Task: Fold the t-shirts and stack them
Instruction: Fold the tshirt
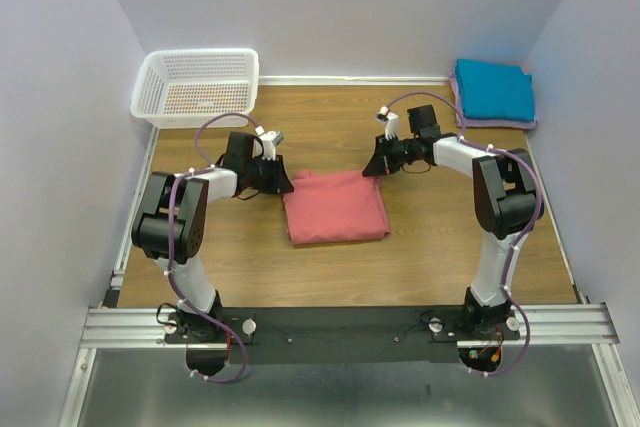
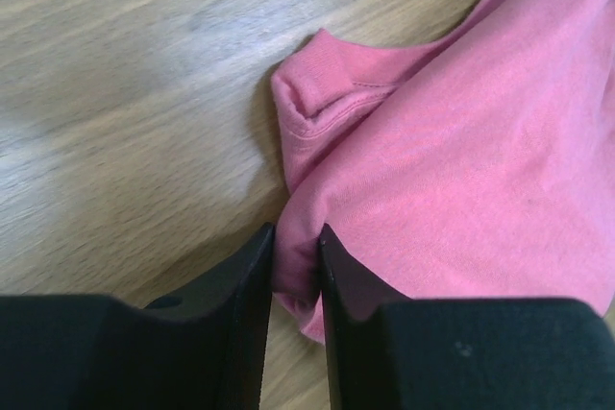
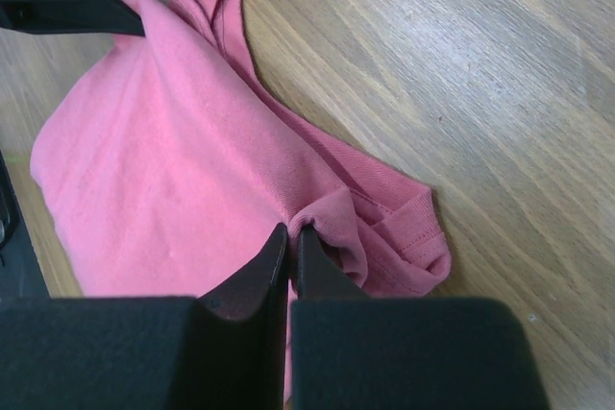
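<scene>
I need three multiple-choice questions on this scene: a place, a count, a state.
1. Where is the teal t-shirt? A in the white basket; B under the salmon-pink t-shirt; C on the lavender t-shirt.
2. How many t-shirts show? A two; B three; C four.
3. The right gripper is: A shut on the salmon-pink t-shirt; B open; C holding the basket.
Answers: C, it tops the lavender one at the far right; B, one per colour; A, cloth is pinched between its fingers.
</scene>
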Robot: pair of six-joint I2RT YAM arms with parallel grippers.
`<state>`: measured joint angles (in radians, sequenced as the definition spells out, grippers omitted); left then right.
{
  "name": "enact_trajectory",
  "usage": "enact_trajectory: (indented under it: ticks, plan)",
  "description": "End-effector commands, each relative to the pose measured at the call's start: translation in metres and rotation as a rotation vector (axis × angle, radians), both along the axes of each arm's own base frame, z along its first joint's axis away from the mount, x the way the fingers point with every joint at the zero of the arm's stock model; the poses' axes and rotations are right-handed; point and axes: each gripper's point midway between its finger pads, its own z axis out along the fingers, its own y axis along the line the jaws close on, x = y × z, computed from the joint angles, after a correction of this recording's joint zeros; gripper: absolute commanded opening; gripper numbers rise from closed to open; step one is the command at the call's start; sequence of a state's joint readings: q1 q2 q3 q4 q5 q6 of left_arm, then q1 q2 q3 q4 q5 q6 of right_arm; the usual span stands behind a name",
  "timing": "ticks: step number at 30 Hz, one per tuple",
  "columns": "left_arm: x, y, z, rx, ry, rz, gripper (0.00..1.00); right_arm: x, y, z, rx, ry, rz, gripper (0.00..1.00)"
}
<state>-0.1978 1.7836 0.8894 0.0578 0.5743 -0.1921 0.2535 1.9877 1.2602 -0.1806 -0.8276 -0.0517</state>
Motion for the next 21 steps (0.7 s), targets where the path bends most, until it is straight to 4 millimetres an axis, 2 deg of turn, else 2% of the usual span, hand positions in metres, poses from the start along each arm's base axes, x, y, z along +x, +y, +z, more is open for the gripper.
enact_trajectory:
  ticks: [1,5,7,9,13,17,21]
  plan:
    - [-0.009,0.021,-0.018,0.042,0.078,0.057,0.33,0.002,0.001,0.004,0.012,-0.003,0.01,0.08]
    - [-0.012,0.021,-0.018,0.035,0.097,0.054,0.33,0.003,0.001,0.007,0.015,-0.007,0.009,0.05]
    - [-0.013,0.019,-0.014,0.021,0.094,0.043,0.27,0.004,0.002,0.009,0.017,-0.012,0.006,0.04]
    - [-0.013,0.016,-0.009,0.006,0.085,0.033,0.16,0.005,0.002,0.016,0.022,-0.021,0.002,0.02]
    - [-0.009,0.014,0.01,-0.01,0.035,0.029,0.0,0.006,0.002,0.029,0.03,-0.044,-0.005,0.01]
    - [-0.007,0.013,0.029,-0.021,-0.016,0.027,0.0,0.002,-0.001,0.043,0.027,-0.059,-0.032,0.01]
    - [-0.009,0.008,0.058,-0.032,-0.095,0.012,0.0,-0.006,-0.005,0.058,0.03,-0.06,-0.077,0.01]
